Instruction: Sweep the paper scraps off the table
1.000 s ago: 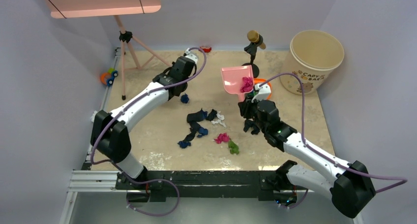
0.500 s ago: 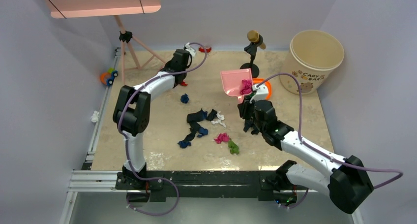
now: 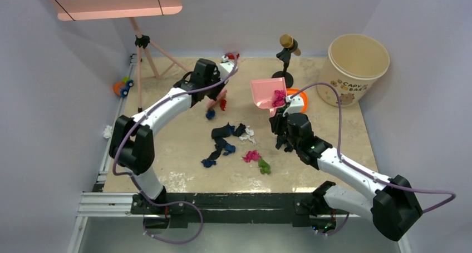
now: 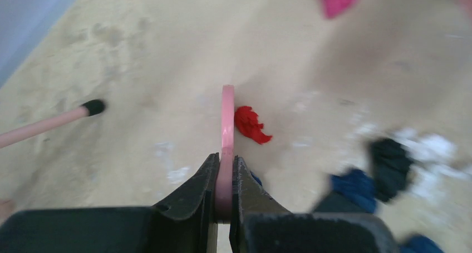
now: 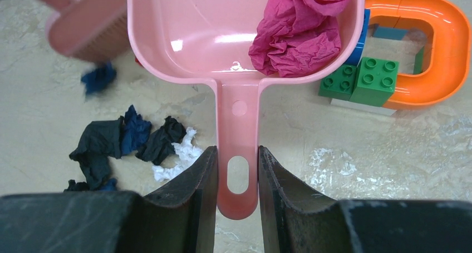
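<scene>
Top external view puts the paper scraps (image 3: 222,132) strewn mid-table (image 3: 178,153), beyond them the right gripper (image 5: 236,153) clenched on the pink dustpan (image 5: 189,36) handle, a magenta wad (image 5: 298,36) in its scoop, and farthest the left gripper (image 4: 225,158) clamping the pink brush (image 4: 227,108), a red scrap (image 4: 249,124) just beside it.

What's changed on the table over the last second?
The left gripper, shut on the pink brush, swept the red scrap rightward toward the blue scrap. The right gripper, the dustpan it holds and the other scraps stayed put.
</scene>
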Available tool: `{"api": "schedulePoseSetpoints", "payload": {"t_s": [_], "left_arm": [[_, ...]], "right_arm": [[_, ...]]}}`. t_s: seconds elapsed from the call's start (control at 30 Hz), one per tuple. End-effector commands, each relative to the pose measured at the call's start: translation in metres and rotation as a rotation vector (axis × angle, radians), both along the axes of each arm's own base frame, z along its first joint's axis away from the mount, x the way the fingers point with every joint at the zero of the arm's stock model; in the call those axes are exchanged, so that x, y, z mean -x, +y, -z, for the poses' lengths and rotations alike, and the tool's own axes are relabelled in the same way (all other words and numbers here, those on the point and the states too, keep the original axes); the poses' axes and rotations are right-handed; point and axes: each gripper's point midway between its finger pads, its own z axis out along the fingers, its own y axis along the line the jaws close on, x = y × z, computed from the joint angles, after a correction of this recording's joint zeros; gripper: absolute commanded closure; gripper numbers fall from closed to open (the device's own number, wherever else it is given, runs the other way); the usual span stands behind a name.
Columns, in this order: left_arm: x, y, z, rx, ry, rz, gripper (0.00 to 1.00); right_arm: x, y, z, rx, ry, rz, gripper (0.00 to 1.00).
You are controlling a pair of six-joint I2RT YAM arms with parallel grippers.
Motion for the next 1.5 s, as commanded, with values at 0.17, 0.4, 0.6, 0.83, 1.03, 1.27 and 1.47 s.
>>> {"api": "schedulePoseSetpoints", "payload": {"t_s": [0.17, 0.4, 0.6, 0.83, 1.03, 1.27, 1.47], "left_arm": [[0.129, -0.032, -0.026, 0.066, 0.274, 0.245, 1.00], [0.059, 0.018, -0.085, -0.079, -0.099, -0.036, 1.00], [-0.015, 0.002, -0.104, -0.156, -0.303, -0.047, 1.00], [-0.095, -0.038, -0.092, -0.104, -0.352, 0.033, 1.00], [-0.079, -0.084, -0.038, -0.050, -0.136, 0.294, 1.00], [0.056, -0.105, -0.006, -0.013, 0.246, 0.660, 1.00], [0.155, -0.122, -0.051, 0.122, 0.281, 0.892, 1.00]], "right_arm": [[-0.006, -0.006, -0.021, -0.043, -0.075, 0.052, 1.00], [-0.006, -0.007, -0.023, -0.043, -0.085, 0.056, 1.00], [-0.006, -0.008, -0.024, -0.040, -0.097, 0.054, 1.00], [-0.005, -0.015, -0.027, -0.039, -0.115, 0.080, 1.00], [0.001, -0.037, -0.037, -0.062, -0.155, 0.174, 1.00], [0.011, -0.051, -0.048, -0.110, -0.201, 0.220, 1.00], [0.013, -0.058, -0.051, -0.120, -0.210, 0.254, 1.00]]}}
